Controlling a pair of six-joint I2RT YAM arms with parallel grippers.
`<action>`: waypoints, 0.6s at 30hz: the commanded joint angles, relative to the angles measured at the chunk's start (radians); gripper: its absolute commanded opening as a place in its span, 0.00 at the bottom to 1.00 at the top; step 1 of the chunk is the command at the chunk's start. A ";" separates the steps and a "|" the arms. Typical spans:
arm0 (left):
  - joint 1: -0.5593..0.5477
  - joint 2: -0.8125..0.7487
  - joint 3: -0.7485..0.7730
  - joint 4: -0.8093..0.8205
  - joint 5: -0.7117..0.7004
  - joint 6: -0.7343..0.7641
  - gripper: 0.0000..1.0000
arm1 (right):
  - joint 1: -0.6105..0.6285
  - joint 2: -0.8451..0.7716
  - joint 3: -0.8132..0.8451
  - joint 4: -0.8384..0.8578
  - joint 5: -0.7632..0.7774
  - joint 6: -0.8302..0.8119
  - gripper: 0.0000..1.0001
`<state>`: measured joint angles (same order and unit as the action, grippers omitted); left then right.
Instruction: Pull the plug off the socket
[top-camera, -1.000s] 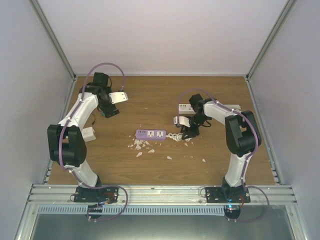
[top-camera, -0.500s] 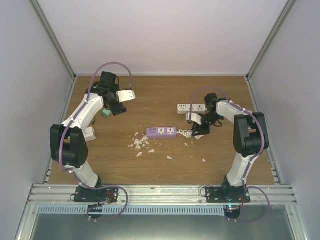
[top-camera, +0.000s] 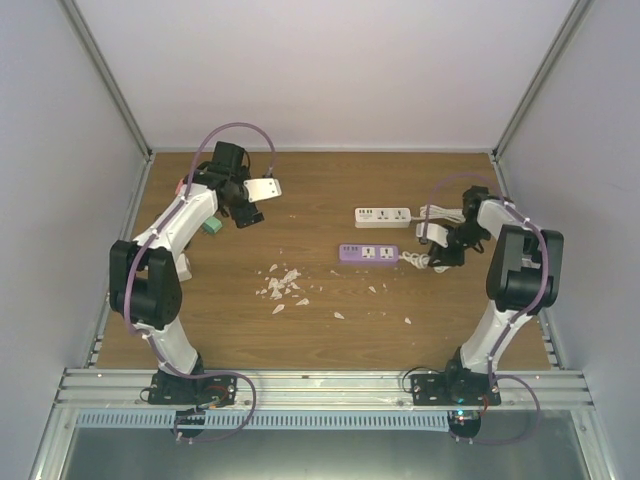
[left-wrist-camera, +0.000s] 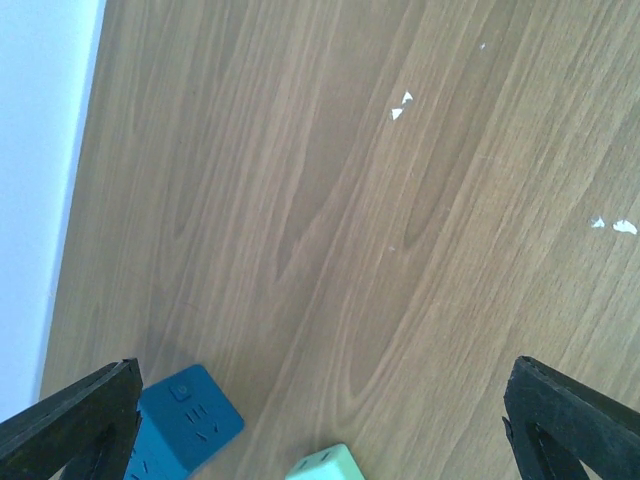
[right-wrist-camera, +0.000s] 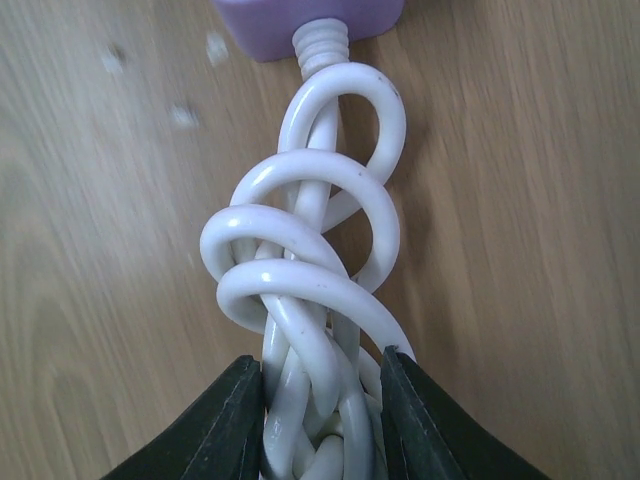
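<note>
A purple power strip lies on the wooden table, its white coiled cable trailing to the right. My right gripper is shut on that cable. In the right wrist view the black fingers pinch the twisted white cable just below the strip's end. No plug shows in any view. My left gripper hovers at the back left, open and empty. In the left wrist view its fingertips stand wide apart over bare wood.
A white power strip lies behind the purple one, its cable running right. A green cube socket and a white one sit by the left arm. A blue cube shows in the left wrist view. White crumbs litter the middle.
My right gripper has dragged the cable and the purple strip to the right, toward the right wall. My left gripper has moved slightly right and toward the back.
</note>
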<state>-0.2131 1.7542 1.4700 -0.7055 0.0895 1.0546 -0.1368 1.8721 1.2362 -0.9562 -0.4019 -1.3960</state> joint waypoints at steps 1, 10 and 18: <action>-0.024 0.017 0.030 0.052 0.017 -0.016 0.99 | -0.093 0.052 0.039 0.000 0.185 -0.142 0.33; -0.030 0.032 0.040 0.068 0.011 -0.021 0.99 | -0.197 0.112 0.128 -0.006 0.247 -0.248 0.33; -0.031 0.035 0.047 0.089 0.021 -0.053 0.99 | -0.226 0.156 0.202 0.019 0.261 -0.282 0.35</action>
<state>-0.2363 1.7828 1.4803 -0.6708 0.0895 1.0302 -0.3355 1.9717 1.3956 -0.9802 -0.2283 -1.6390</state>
